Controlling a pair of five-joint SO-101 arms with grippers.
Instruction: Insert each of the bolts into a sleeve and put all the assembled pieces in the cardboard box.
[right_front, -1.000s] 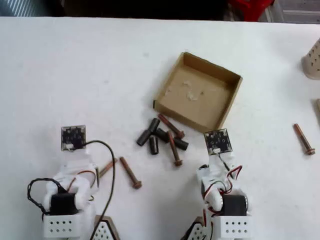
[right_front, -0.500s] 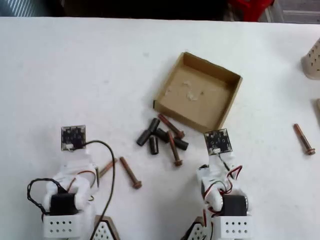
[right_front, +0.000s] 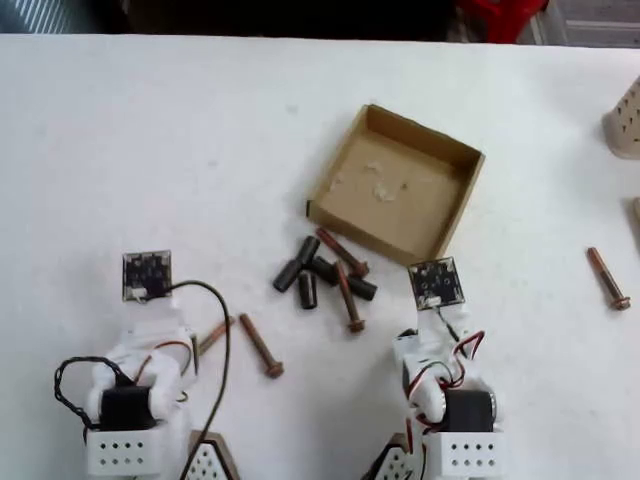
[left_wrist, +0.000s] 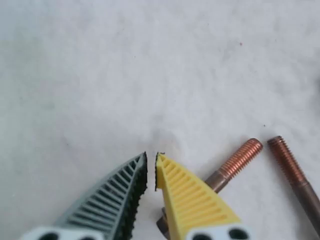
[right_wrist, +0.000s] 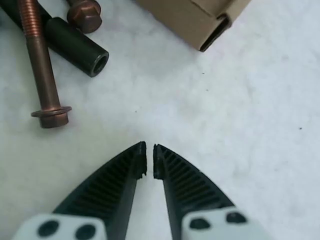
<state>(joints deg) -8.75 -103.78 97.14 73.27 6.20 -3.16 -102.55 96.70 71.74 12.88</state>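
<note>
Jaws closed, empty, on left gripper (left_wrist: 151, 156), right gripper (right_wrist: 149, 147); I am seeing bolts (right_front: 349, 297), sleeves (right_front: 308, 289) lying unjoined, cardboard box (right_front: 375, 238) empty.

A beige perforated object (right_front: 625, 122) stands on the white table (right_front: 150, 130).

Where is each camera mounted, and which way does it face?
High view: fixed above the table, looking down at the box, bolts and sleeves; both arms show at the near edge.
Left wrist view: on the left arm, looking down past the shut left gripper at two bolts.
Right wrist view: on the right arm, looking down past the shut right gripper at a bolt, a sleeve and the box corner.
Shared: high and right wrist views both show the box.
</note>
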